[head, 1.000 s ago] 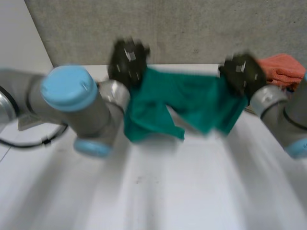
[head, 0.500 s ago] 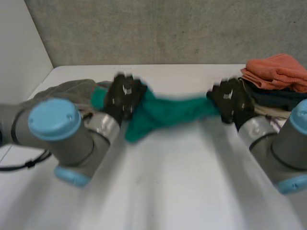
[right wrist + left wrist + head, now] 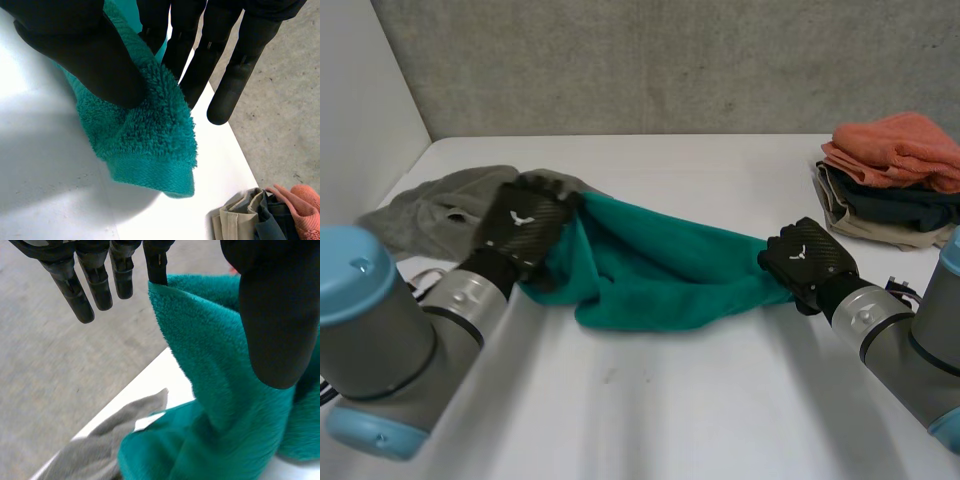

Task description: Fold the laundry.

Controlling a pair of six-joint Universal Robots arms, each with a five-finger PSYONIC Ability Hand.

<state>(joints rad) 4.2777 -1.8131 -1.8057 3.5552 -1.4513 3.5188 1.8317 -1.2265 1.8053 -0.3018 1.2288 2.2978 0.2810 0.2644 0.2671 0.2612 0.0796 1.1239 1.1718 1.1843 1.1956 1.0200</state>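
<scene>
The teal, deep-piled terry towel (image 3: 660, 275) stretches across the middle of the head view, sagging onto the white table (image 3: 700, 400) as a loose, bunched band rather than a flat sheet. The left hand (image 3: 525, 225), at centre left of that frame, has one end. In its wrist view the thumb (image 3: 272, 315) presses the towel's edge against one finger, while the other fingers (image 3: 72, 290) hang straight and clear of the cloth. The right hand (image 3: 807, 262), at centre right, has the opposite end. Its wrist view shows the thumb (image 3: 85, 55) clamping a hemmed corner against the straight fingers behind it, with the corner's tip poking out beyond the pinch.

At the upper right of the head view sits a stack of folded laundry (image 3: 890, 170), orange on top of dark and beige pieces, which suggests part of the job is done. At the upper left a crumpled grey cloth (image 3: 440, 205) lies partly behind the left hand, unfolded and apparently waiting its turn.

The towel itself looks to be at the very start of its fold. It is gripped at both ends but is wrinkled and doubled on itself, with no clean crease anywhere. It has yet to be spread flat, folded and added to the stack, and after that the grey cloth remains.
</scene>
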